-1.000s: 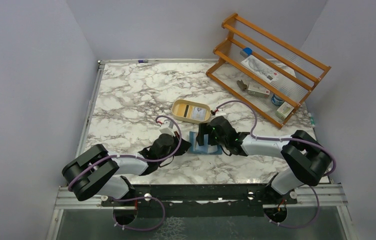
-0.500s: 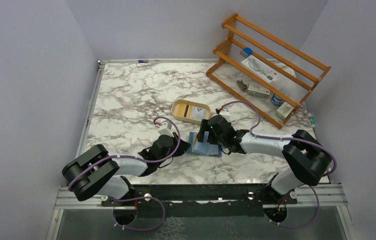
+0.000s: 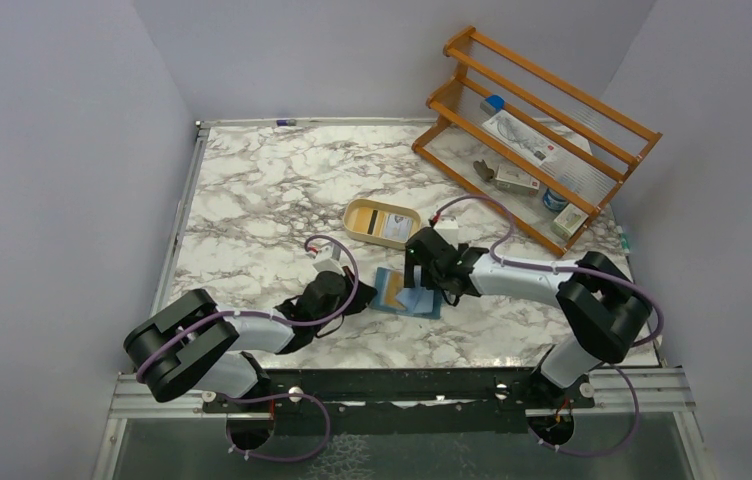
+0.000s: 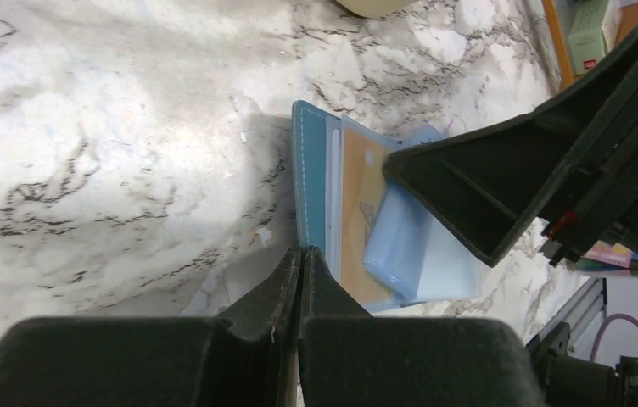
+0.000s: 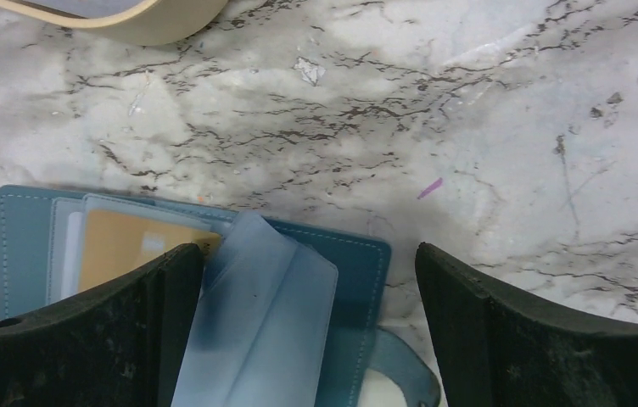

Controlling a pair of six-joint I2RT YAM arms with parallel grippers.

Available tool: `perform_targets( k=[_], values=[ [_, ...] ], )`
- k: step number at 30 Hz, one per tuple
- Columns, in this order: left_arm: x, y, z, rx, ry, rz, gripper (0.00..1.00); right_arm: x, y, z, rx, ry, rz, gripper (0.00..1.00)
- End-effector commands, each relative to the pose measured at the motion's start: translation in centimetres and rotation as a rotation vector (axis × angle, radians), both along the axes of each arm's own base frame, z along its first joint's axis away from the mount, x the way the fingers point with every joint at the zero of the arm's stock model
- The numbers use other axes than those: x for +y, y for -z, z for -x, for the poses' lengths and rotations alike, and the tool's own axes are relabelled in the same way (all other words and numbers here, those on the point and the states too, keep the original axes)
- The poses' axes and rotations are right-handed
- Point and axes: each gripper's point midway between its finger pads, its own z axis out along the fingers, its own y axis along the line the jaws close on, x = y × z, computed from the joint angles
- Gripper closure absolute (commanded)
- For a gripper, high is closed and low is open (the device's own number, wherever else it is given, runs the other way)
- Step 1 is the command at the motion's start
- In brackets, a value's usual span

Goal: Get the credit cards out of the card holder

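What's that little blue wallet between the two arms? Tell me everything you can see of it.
The card holder is a small teal folding wallet, leather-like with pale stitching along its edge, lying open and flat on the marble table. Pale, translucent blue sleeves fan out inside; a yellow-orange card sits in one pocket. A strap tab sticks out at one edge. The left arm's jaws, shut, seem to touch its edge; the right arm's jaws stand open over it.
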Motion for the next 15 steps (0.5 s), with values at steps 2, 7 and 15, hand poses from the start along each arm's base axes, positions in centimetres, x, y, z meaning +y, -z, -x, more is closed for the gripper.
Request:
perform_targets(
  k=[2, 7, 15],
  values=[
    [2.0, 0.7, -0.9, -0.003, -0.089, -0.055, 1.0, -5.9, 1.3, 2.2, 0.101, -0.008, 0.326, 0.0],
    [2.6, 0.8, -1.4, 0.006, -0.126, -0.071, 1.0, -7.0, -0.9, 1.6, 0.077, 0.006, 0.406, 0.0],
    [3.0, 1.2, -2.0, 0.009, -0.162, -0.102, 1.0, -7.5, -4.5, 1.4, 0.039, -0.009, 0.415, 0.0]
  ],
)
